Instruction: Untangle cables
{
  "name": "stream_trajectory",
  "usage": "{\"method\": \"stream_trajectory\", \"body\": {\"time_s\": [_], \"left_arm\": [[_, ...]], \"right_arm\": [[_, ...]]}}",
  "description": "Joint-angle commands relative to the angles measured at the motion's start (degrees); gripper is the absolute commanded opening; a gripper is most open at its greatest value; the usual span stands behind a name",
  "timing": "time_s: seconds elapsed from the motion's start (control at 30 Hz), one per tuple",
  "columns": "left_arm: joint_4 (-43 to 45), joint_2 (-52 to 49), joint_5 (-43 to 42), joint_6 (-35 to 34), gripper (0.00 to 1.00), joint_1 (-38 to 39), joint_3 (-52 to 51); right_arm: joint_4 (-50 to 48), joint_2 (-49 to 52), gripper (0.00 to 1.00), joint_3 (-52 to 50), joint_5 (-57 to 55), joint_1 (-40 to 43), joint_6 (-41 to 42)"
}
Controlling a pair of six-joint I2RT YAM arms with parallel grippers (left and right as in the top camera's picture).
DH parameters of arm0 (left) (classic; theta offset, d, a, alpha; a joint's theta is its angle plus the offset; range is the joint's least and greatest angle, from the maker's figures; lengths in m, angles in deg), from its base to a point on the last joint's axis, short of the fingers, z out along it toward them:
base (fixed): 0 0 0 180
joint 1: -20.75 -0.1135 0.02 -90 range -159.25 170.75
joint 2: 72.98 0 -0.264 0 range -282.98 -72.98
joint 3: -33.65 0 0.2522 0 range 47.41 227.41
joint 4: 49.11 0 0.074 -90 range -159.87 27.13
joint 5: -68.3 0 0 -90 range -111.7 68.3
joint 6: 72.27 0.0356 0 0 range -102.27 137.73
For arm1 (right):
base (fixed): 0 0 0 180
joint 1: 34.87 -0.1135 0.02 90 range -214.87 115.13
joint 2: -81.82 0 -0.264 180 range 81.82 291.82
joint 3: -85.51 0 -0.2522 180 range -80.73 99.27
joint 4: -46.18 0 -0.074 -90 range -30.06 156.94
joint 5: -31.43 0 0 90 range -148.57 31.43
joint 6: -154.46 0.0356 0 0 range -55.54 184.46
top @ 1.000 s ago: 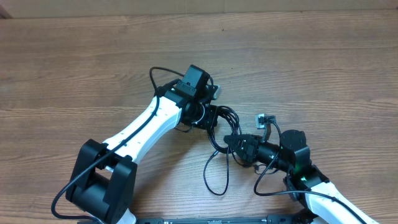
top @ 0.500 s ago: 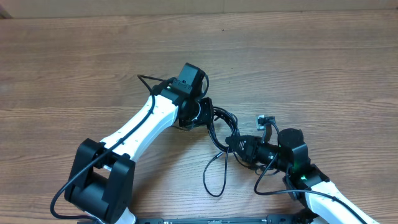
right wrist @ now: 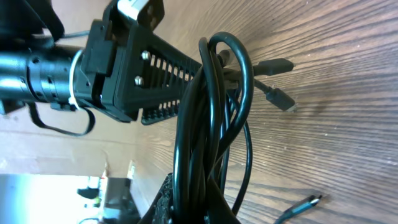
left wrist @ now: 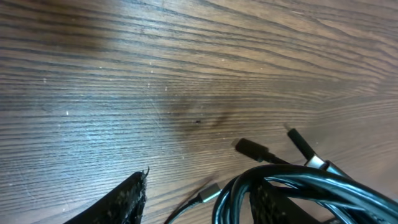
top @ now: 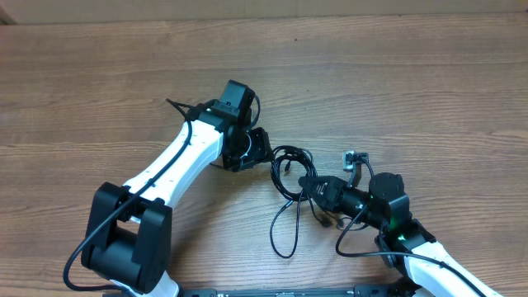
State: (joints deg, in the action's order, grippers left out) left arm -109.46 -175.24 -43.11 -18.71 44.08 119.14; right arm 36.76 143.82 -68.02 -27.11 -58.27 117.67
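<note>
The cables (top: pixel 289 162) are a bundle of thin black cords held up above the table between my two arms. One loop (top: pixel 285 235) trails toward the front edge. My right gripper (top: pixel 310 189) is shut on the bundle; in the right wrist view the cords (right wrist: pixel 208 118) rise straight out of its jaws (right wrist: pixel 202 211). My left gripper (top: pixel 264 151) stands open just left of the bundle. In the left wrist view the cords (left wrist: pixel 298 186) lie across its right finger (left wrist: pixel 267 199), and its left finger (left wrist: pixel 124 202) is bare. Loose plugs (left wrist: pixel 252 149) rest on the wood.
The wooden table (top: pixel 412 74) stretches wide behind and to both sides. The right arm's own thicker wire (top: pixel 351 243) loops near the front edge. More plug ends (right wrist: pixel 283 99) and a silver-tipped one (right wrist: pixel 305 204) lie beside the bundle.
My left gripper has opened, let go of the cables and drawn back to the left. The right gripper has stayed shut on the bundle, which has sagged toward it.
</note>
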Motion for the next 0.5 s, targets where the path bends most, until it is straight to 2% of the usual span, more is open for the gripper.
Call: {"method": "stream_trajectory", "body": {"time_s": [0.0,0.1,0.17,0.27,0.47], "left_arm": [[0.13,-0.07,-3.21,0.70,0.54,-1.97,1.01],[1.18,-0.07,-9.11,0.70,0.63,-2.40,1.03],[2.12,-0.07,-13.14,0.70,0.66,-2.75,1.03],[3.08,-0.07,-17.33,1.79,0.64,-2.84,1.01],[1.51,-0.07,-18.82,6.45,0.60,-2.73,1.01]], "right_arm": [[-1.18,-0.83,0.04,-0.22,-2.21,-0.11,5.73],[0.61,-0.83,0.04,-0.22,-5.05,-0.11,5.73],[1.05,-0.83,0.04,-0.22,-6.49,-0.11,5.75],[0.96,-0.83,0.04,-0.20,-8.63,-0.11,7.91],[-1.03,-0.83,0.05,-0.20,-10.86,-0.11,12.76]]}}
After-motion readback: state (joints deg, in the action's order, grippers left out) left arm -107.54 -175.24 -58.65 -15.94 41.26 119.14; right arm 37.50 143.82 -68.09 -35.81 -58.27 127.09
